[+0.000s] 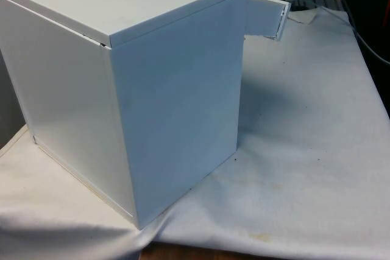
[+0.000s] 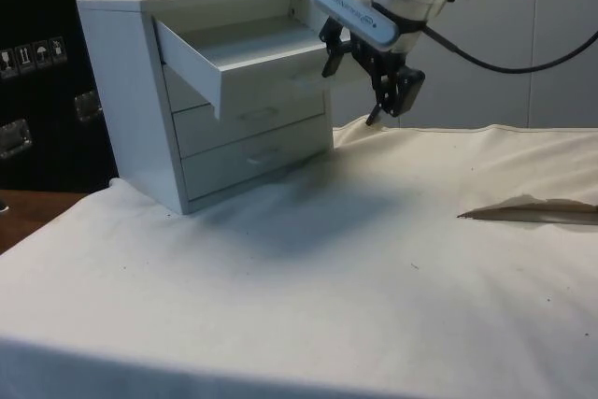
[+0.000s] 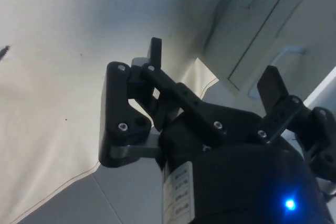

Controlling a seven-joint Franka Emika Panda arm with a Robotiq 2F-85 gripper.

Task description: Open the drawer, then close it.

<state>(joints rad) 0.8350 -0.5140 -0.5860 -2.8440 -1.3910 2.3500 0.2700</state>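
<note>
The chest of drawers [image 2: 201,100] stands on the bench [image 2: 374,268], its top drawer [image 2: 245,53] pulled well out. The pincer [image 2: 360,91] hangs just beside the drawer's front, fingers spread and gripping nothing. The drawer looks light, stiff and smooth-sliding, so a flat push on its front panel should close it; for pulling, the handle is the place. The front view gives the chest's blank back and the drawer's protruding end [image 1: 268,17]; the side view gives all four drawer fronts.
</note>
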